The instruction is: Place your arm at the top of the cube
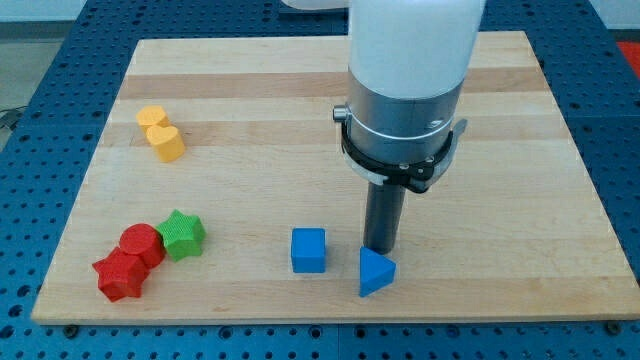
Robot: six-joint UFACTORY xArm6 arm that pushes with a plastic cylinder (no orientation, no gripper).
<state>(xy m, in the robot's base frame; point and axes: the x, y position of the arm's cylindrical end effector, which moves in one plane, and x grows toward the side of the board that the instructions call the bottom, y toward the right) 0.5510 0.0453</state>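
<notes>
A blue cube (308, 250) sits near the bottom middle of the wooden board (250, 130). A blue triangular block (375, 272) lies just to its right. My tip (379, 247) is down on the board, right of the cube and touching or almost touching the top of the blue triangle. The rod hangs from the large white and silver arm body (405, 90) above it. About a block's width of bare board lies between the tip and the cube's right side.
A yellow heart-shaped block (161, 133) lies at the upper left. At the lower left a green star (182, 235), a red cylinder (141, 244) and a red star (120, 276) cluster together. The board rests on a blue perforated table (610, 90).
</notes>
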